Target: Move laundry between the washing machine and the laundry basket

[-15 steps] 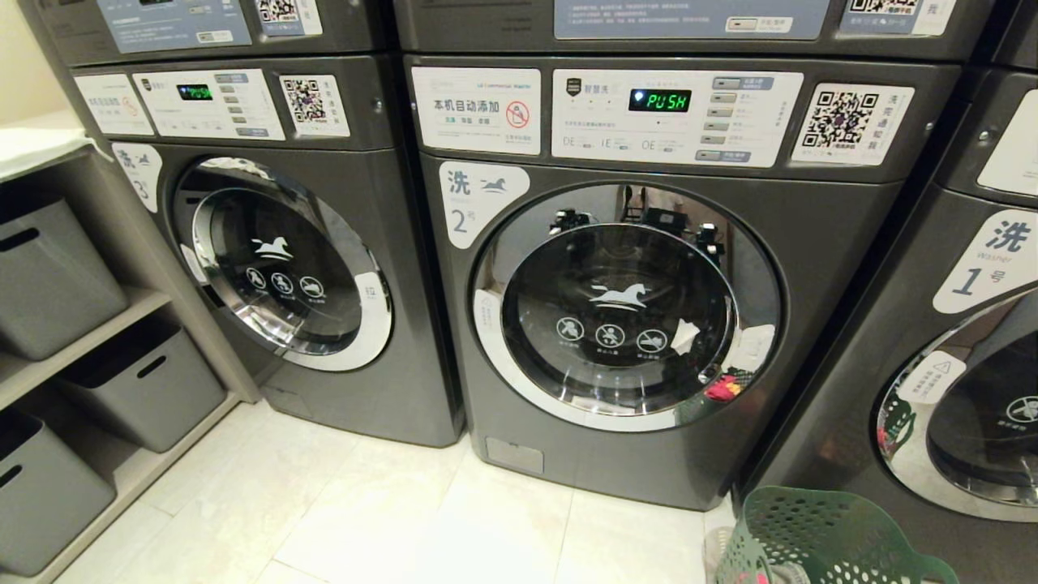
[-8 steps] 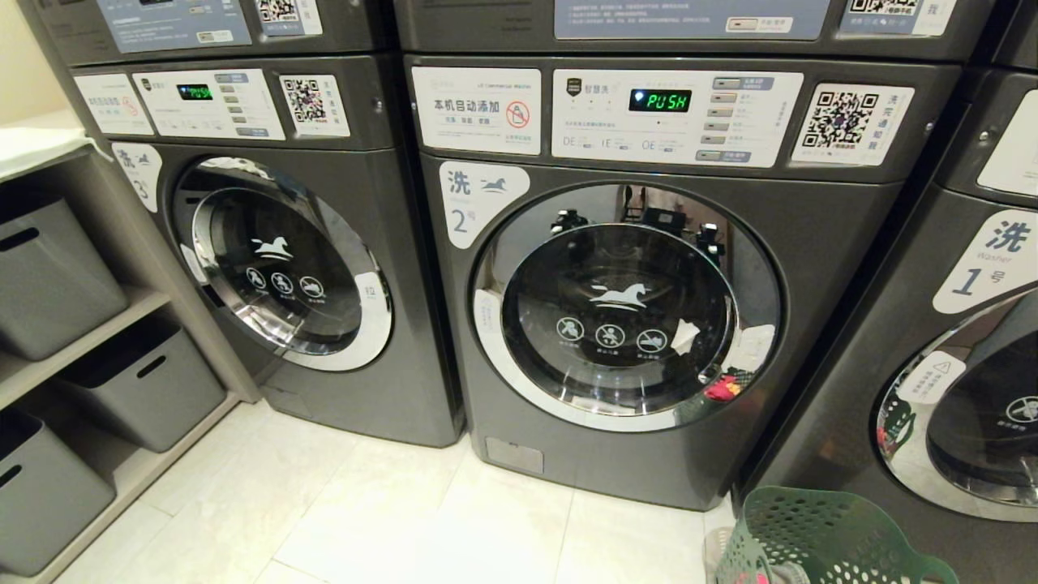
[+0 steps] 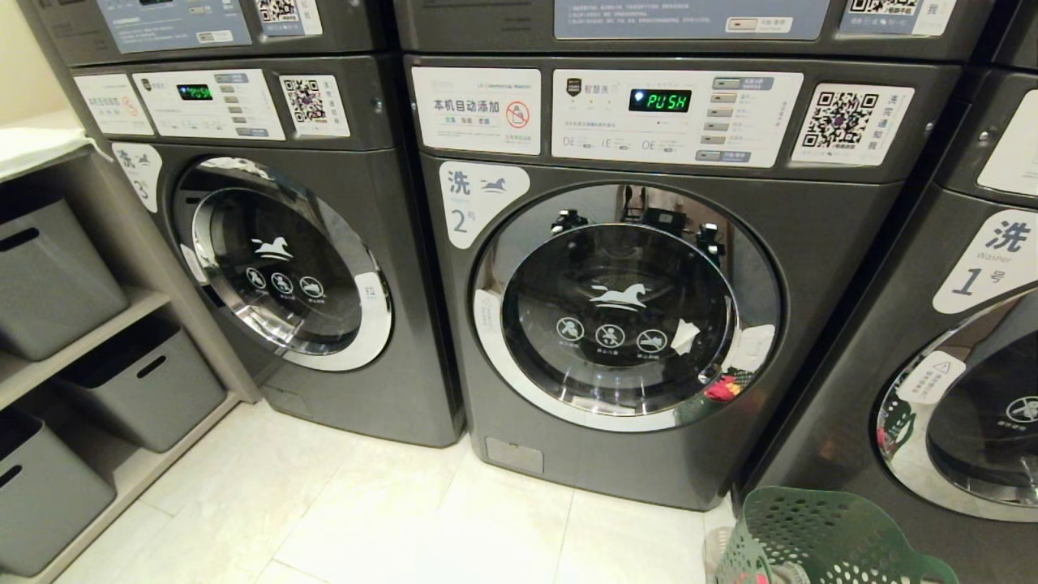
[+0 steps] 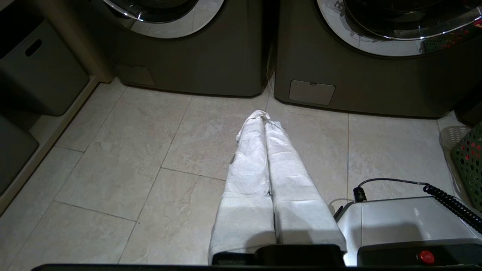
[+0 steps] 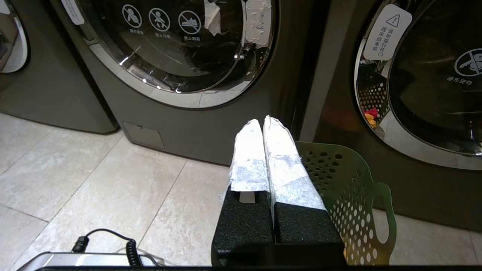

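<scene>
The washing machine (image 3: 811, 243) marked 2 stands straight ahead, its round glass door closed. The green laundry basket (image 3: 819, 535) sits on the floor at its lower right, in front of the machine marked 1. Red laundry (image 4: 468, 156) shows through the basket's holes in the left wrist view. Neither arm is in the head view. My left gripper (image 4: 263, 116) hangs low over the tiles before the machines, its white-wrapped fingers shut on nothing. My right gripper (image 5: 261, 122) is also shut and empty, beside the basket (image 5: 350, 180) and pointing at the base of the washing machine (image 5: 211, 128).
The machine marked 3 (image 3: 284, 268) is on the left and the machine marked 1 (image 3: 957, 365) on the right. Grey bins (image 3: 49, 276) fill shelves at far left. My base with a coiled cable (image 4: 406, 222) lies below the left gripper. Pale tiled floor (image 3: 365, 519) lies in front.
</scene>
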`<state>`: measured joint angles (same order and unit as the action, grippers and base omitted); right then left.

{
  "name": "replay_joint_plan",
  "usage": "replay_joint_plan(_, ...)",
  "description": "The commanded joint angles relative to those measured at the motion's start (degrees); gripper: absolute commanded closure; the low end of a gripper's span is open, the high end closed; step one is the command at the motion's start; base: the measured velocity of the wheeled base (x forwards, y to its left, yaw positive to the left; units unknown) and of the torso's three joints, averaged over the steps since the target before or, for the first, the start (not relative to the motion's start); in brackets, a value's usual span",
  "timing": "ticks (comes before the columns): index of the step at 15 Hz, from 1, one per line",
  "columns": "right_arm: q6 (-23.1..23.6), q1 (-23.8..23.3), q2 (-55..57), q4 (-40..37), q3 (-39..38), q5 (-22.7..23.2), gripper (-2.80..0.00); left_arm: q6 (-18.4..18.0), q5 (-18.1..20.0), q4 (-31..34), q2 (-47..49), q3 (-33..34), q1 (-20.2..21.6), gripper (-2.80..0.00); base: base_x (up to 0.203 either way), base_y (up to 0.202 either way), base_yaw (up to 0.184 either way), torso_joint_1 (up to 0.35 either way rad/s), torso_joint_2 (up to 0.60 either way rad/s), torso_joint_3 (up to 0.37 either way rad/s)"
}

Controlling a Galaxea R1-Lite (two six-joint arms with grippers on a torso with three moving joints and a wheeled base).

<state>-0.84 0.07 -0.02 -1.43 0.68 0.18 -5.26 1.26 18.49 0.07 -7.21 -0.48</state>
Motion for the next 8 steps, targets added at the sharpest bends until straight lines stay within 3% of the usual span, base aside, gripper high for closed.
replay_joint_plan(1,-0.04,0.01,0.11,0.11,-0.06,-0.01,0.00,0.51,-0.20,0.05,-0.03,0.01,0.04,0.00,0.000,0.000,0.000,0.000,0.00,0.000)
replay_joint_plan(8,0.49,0.01,0.11,0.20,-0.15,-0.01,0.00,0.25,-0.11,0.05,-0.06,0.01,0.03,0.00,0.000,0.000,0.000,0.000,0.00,0.000)
